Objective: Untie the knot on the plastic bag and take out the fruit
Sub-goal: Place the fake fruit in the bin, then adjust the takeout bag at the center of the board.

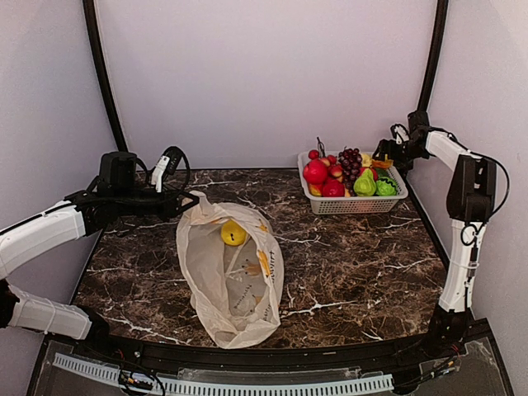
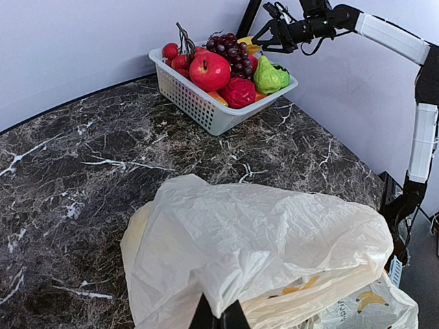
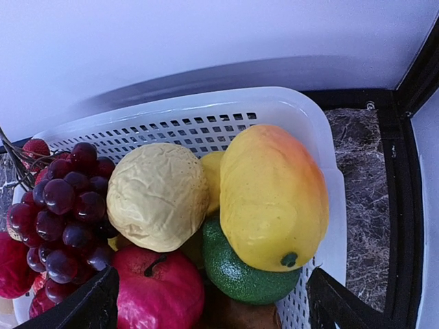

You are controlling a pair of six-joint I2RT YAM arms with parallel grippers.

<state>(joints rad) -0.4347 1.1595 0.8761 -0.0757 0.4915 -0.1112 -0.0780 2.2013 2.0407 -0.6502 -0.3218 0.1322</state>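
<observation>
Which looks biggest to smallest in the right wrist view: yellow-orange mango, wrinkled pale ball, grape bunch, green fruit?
1. yellow-orange mango
2. wrinkled pale ball and grape bunch: about alike, not ranked
3. green fruit, partly hidden under the mango

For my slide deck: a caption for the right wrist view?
Right gripper, jaws open, poised above the white basket heaped with fruit.

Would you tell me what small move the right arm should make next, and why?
Probably lower the right gripper, which is open above the white basket, to grasp a fruit for the plastic bag. A yellow fruit shows in the bag's opening, and the left gripper is shut on the bag's edge, holding it up.
</observation>
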